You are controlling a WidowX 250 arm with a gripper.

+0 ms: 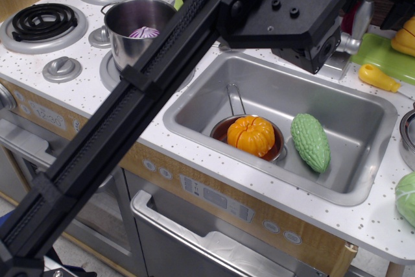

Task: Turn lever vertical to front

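The lever (351, 43) is a short silver-grey handle with a rounded tip, showing just right of my black gripper head, behind the sink's back right rim. Its grey base (336, 67) lies below. My gripper (322, 52) is right against the lever and covers its inner part. The black housing hides the fingers, so I cannot tell whether they are open or shut, or whether they touch the lever.
My black arm (130, 115) crosses from the lower left to the top. The sink (363, 160) holds a pan with an orange pumpkin (251, 135) and a green bumpy gourd (310, 141). A steel pot (133, 27) stands on the stove. A yellow-handled tool (379, 78) lies to the right.
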